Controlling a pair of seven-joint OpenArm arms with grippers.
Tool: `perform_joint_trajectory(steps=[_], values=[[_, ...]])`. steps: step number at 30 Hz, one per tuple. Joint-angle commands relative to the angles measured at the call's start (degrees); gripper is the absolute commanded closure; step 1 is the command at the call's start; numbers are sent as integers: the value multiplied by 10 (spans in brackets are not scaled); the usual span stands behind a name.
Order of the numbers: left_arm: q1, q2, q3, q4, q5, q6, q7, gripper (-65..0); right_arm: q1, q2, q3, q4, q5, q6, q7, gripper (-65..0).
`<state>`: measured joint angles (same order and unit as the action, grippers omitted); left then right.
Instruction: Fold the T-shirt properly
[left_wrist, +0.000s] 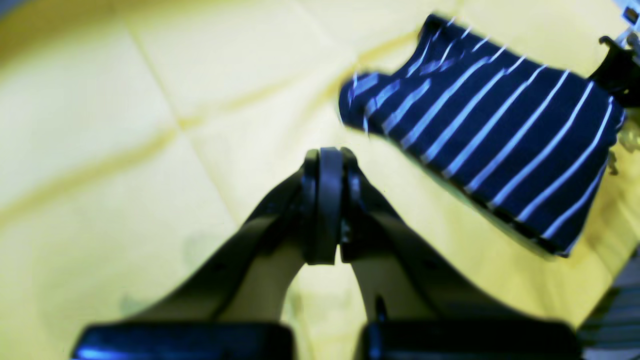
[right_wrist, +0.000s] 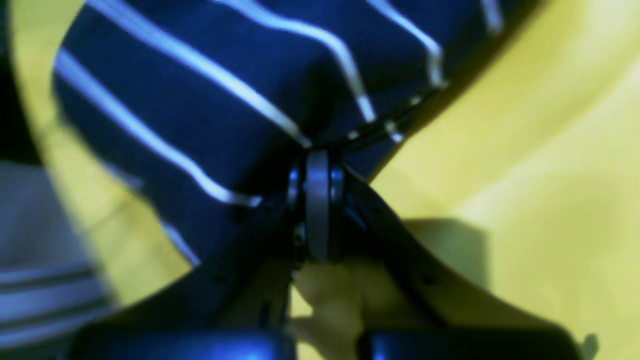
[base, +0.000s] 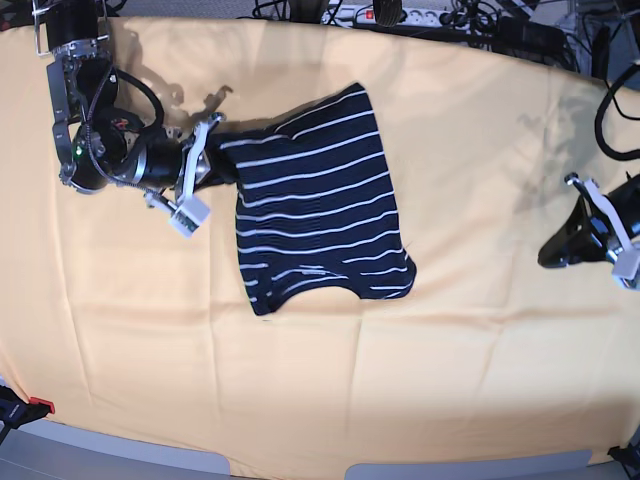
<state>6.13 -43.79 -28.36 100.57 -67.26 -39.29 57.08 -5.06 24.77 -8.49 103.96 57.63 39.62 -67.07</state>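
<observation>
Nearest us in the base view, bare yellow cloth (base: 300, 400) covered the table; past it the T-shirt (base: 315, 205) lay folded left of centre, navy with white stripes. We saw the left gripper (left_wrist: 324, 150) with jaws together on nothing, over bare cloth at the base view's right, well apart from the shirt. Farther back, the right gripper (right_wrist: 317, 150) was clamped on the T-shirt's edge at its left side.

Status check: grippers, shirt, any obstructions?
Right gripper shut on T-shirt edge. Left gripper shut, empty, off to the side. Shirt partly folded on yellow cloth. Nothing in the way.
</observation>
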Motion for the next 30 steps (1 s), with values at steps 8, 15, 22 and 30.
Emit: perform_joint_trajectory(steps=[8, 15, 22, 30], values=[[18, -7, -7, 8, -38, -7, -9, 0, -79, 7, 4, 94, 5, 4, -2, 0], [18, -7, -7, 8, -106, -7, 43, 0, -83, 6, 110, 136, 0, -21, 69, 0], [18, -7, -7, 9, -177, -7, 135, 0, -101, 6, 304, 174, 228, 4, -45, 0], [81, -15, -21, 82, -177, -7, 165, 0, -205, 8, 495, 233, 274, 4, -129, 0]])
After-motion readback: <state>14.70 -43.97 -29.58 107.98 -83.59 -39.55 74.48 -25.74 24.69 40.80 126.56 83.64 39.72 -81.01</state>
